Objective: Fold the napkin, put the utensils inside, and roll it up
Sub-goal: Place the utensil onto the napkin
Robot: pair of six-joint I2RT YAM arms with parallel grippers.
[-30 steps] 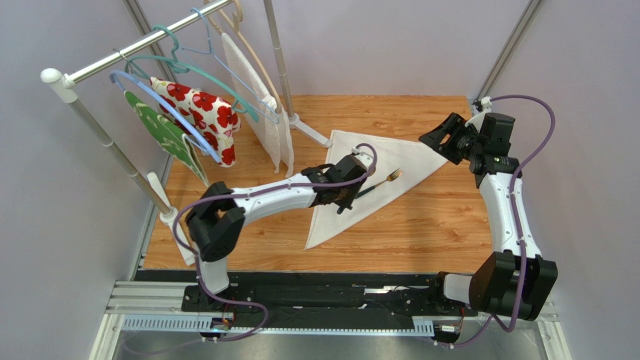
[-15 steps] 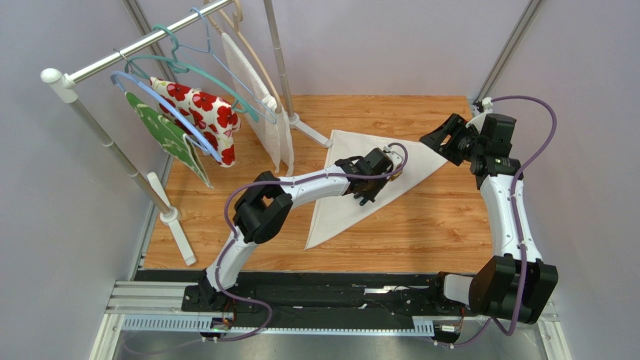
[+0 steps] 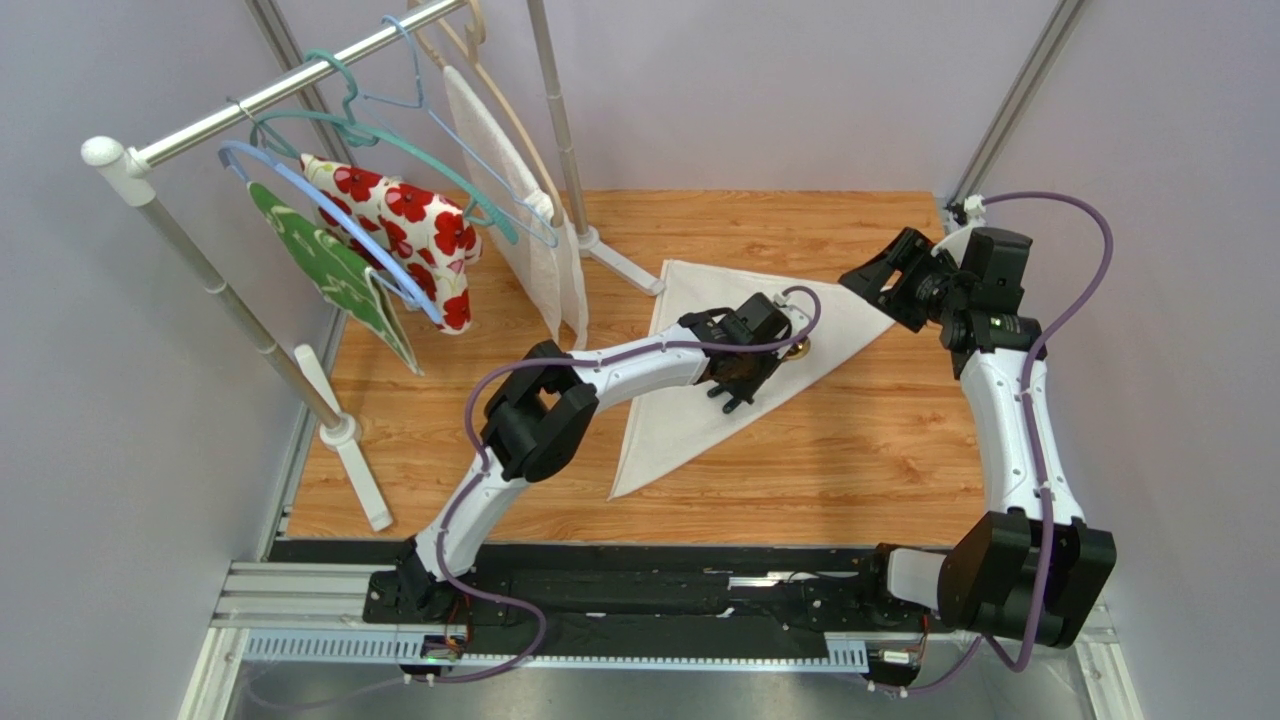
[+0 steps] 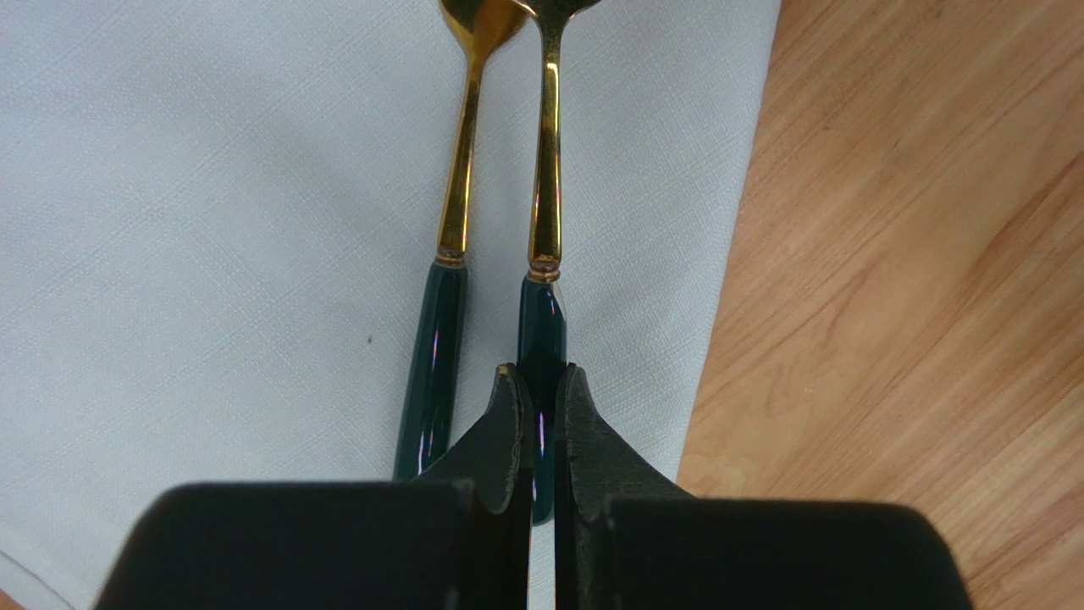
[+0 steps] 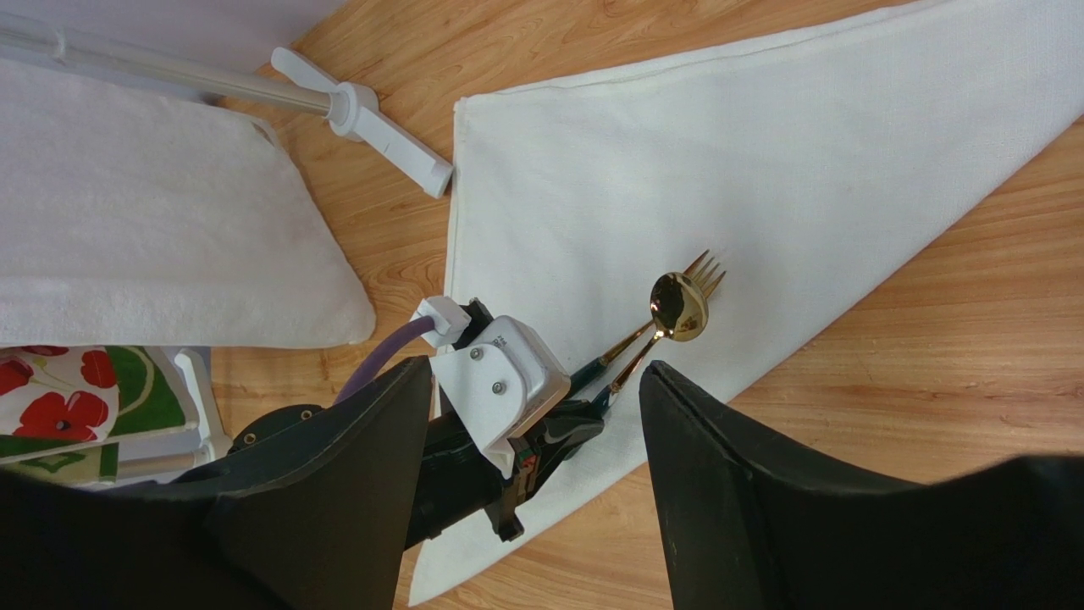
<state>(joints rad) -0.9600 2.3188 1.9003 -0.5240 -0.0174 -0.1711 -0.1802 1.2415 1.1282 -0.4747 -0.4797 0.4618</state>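
On the napkin [image 3: 676, 428]: I see the utensils [image 5: 678, 309] lying side by side just inside its long near edge, gold heads pointing away from my left arm.
Left gripper [image 4: 536, 388]: fingers pinched on the dark handle of the gripped utensil [image 4: 546, 242], the one nearer the napkin's edge.
Right gripper [image 5: 535, 375]: fingers spread wide, carrying nothing, hanging above the napkin's right corner.
Napkin itself: a folded triangle, flat on the wooden table [image 3: 902, 450].
Left of the napkin: rack [image 3: 102, 152] of hung cloths.
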